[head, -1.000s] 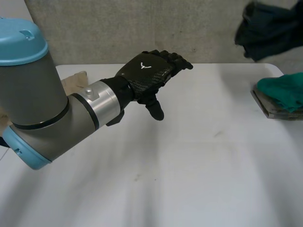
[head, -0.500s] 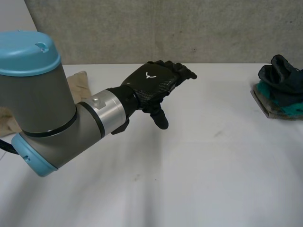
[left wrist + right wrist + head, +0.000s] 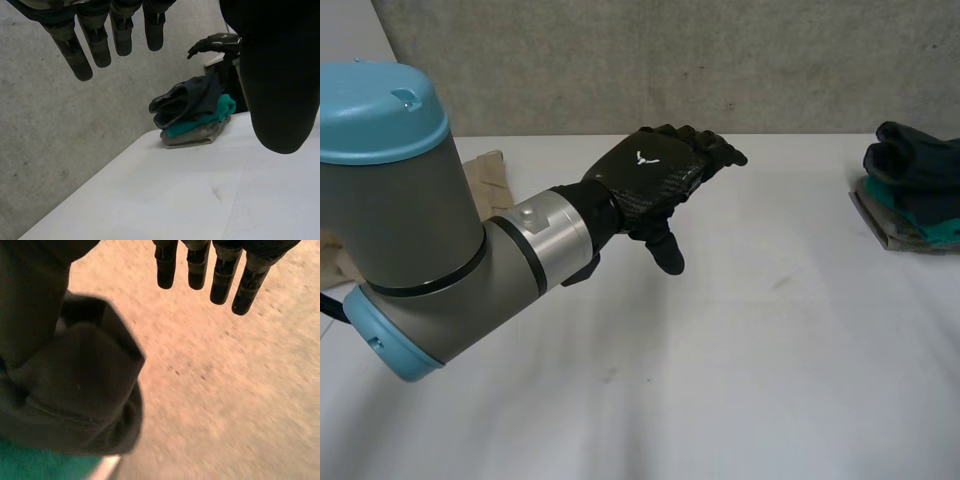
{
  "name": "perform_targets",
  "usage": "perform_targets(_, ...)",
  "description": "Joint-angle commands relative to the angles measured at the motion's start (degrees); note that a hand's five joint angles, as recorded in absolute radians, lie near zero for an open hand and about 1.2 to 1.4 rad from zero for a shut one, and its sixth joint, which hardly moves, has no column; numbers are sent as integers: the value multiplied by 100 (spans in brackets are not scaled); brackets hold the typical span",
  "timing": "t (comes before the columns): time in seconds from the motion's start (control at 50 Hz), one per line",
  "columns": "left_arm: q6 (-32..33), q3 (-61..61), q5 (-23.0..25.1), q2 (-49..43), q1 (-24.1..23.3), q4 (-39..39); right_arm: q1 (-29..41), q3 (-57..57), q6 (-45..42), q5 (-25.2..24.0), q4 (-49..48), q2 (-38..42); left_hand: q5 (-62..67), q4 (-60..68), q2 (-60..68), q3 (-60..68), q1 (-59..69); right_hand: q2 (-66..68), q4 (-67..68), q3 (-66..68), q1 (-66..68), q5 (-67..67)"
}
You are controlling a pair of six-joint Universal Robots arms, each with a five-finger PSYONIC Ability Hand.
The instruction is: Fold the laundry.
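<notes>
Grey arm, light-blue caps, silver wrist; black left hand, white logo.

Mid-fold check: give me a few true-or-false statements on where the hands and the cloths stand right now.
1. The left hand is open and holds nothing. True.
2. The dark cloth lies on top of the teal cloth. True.
3. The dark cloth sits in the middle of the table. False: it is at the table's edge on the robot's right.
4. The right hand is clamped on the dark cloth. False: its fingers are straight and clear of the cloth.
5. A beige cloth lies behind the left arm. True.
</notes>
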Motion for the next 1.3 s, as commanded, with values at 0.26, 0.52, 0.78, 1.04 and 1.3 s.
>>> perform_targets(0.26, -9, 61, -26, 315, 17, 12, 148, -625, -3778, 3253, 1167, -892, -17, 79, 74, 36, 136, -267, -347, -230, -165, -330)
perform_targets(0.52, -18, 18, -1439, 430, 692, 687, 2556, 1992, -929, 1857, 893, -3150, -151, -55, -61, -99, 2, -267, -347, -230, -165, -330)
perform_targets(0.78, 1352, 149, -1556, -922, 3110, 979, 4192, 4199, -2166, 1503, 937, -3319, -235, -139, -145, -183, -83, -267, -347, -230, -165, -330)
perform_targets(1.04, 3067, 993, -1547, -3094, 3621, 1198, 4157, 4455, -2906, 1979, 981, -2852, 234, 330, 325, 287, 387, -267, -347, -230, -165, -330)
perform_targets(1.3, 2848, 880, -1950, -3034, 3182, 3139, 4149, 4508, -2898, 2005, 981, -2817, 6743, 6839, 6834, 6796, 6896, -267, -347, -230, -165, -330)
